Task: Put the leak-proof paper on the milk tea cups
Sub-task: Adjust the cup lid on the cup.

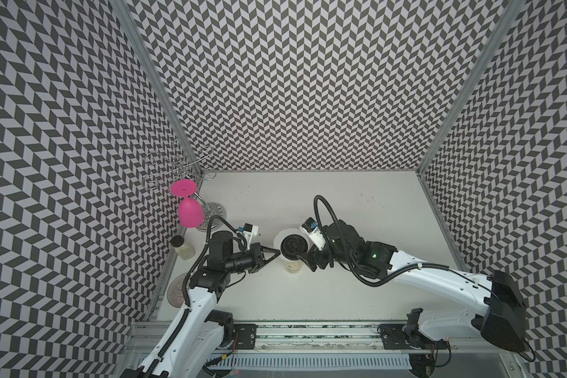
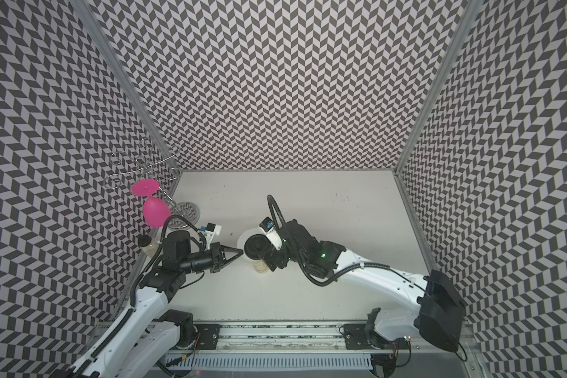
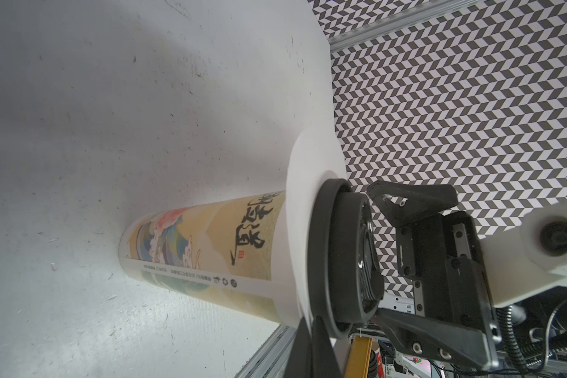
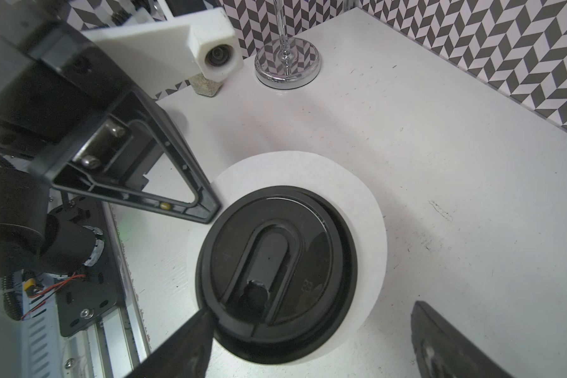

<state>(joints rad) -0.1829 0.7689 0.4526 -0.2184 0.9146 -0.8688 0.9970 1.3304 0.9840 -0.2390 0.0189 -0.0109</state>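
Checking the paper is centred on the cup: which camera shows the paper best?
The right wrist view: it looks down on the paper, its round edge showing beyond most of the lid. The left wrist view shows it nearly edge-on, between lid and cup. Both top views show only a small white crescent.

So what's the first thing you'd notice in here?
The bright pink goblet hanging upside down from a wire rack in the far left corner. Then the milk tea cup mid-table, topped with the leak-proof paper and a black lid, with the left gripper pinching the paper.
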